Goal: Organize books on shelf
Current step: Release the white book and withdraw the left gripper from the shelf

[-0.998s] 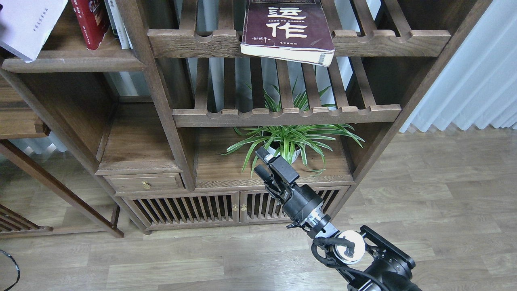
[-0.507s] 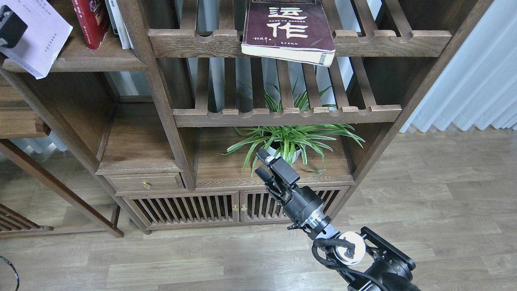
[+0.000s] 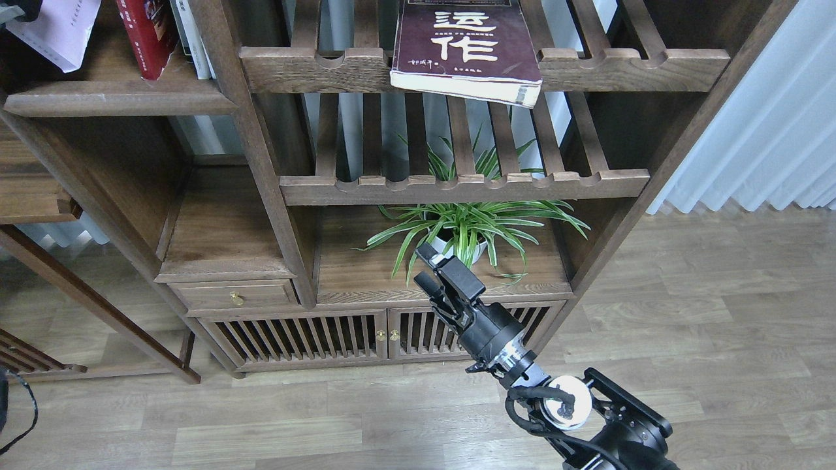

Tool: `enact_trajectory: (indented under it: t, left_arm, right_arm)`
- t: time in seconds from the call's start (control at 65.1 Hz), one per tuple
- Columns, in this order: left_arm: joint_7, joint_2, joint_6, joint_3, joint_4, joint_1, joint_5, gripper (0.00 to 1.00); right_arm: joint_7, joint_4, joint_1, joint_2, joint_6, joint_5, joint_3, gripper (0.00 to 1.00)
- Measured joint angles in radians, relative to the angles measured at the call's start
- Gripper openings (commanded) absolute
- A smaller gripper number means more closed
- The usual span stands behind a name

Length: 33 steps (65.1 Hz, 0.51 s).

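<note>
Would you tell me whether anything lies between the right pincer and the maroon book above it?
Yes: the lower slatted rack spans across between the right pincer and the maroon book; spider plant leaves sit just behind the pincer.

the pale book, red book and maroon book are cut by the top edge. left tool barely shows at the corner, its fingers unreadable.

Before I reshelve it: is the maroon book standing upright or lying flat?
Lying flat: the maroon book rests cover-up on the slatted rack, its front corner overhanging the rail.
</note>
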Motion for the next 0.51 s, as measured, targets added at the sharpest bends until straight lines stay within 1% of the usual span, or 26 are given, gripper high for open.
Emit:
enact_trajectory:
  t: [0.322,0.507]
  left_arm:
    - [-0.006,0.052,-0.001,0.079,0.092,-0.066,-0.001,0.00]
    - [-0.029,0.073,-0.001,0.157,0.147,-0.107,-0.001,0.00]
  right_arm:
    - [0.000,0.000,0.000,0.000,0.000,0.000,-0.001,0.97]
    - [0.000,0.000,0.000,0.000,0.000,0.000,-0.002,0.97]
